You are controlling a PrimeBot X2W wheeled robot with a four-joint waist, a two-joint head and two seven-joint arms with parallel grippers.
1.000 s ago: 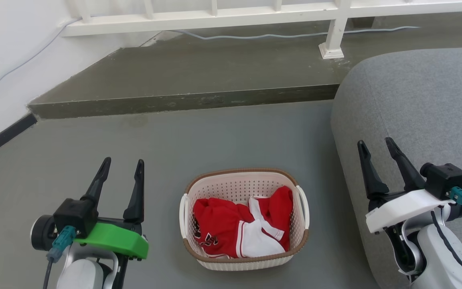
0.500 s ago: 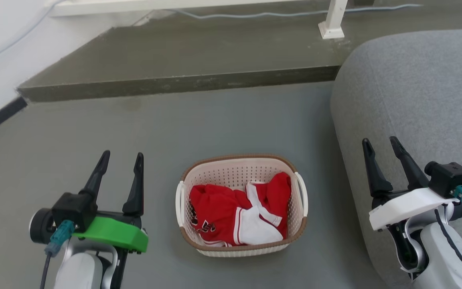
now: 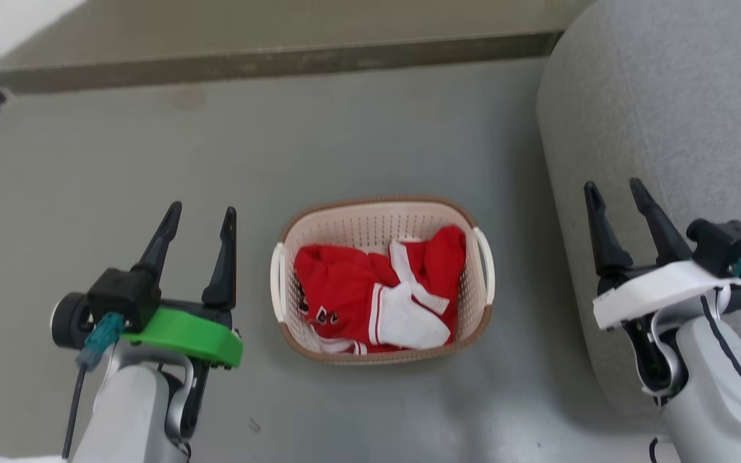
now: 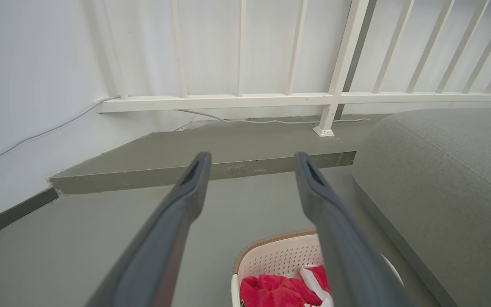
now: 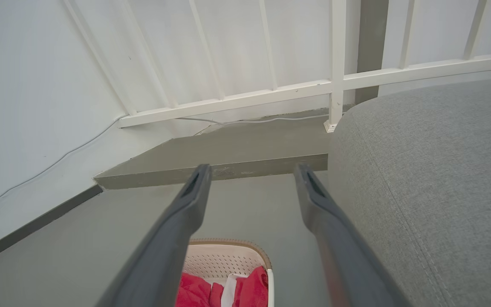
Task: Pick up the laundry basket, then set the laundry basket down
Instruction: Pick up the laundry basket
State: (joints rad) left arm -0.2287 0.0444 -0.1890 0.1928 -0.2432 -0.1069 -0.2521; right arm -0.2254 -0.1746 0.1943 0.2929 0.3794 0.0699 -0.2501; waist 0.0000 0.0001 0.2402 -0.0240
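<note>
Bright even light, soft shadows, pale sheen on the floor [image 3: 525, 411], wrist views bowed at edges, perhaps slightly blurred

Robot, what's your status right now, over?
Left gripper open, right gripper open, both empty. Laundry basket on floor between them, untouched. Grey sofa close beside right gripper.

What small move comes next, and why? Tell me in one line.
Probably bring both open grippers inward and down to the loop handles: the laundry basket rests on the floor between the left gripper and right gripper, each empty and well clear of it.
</note>
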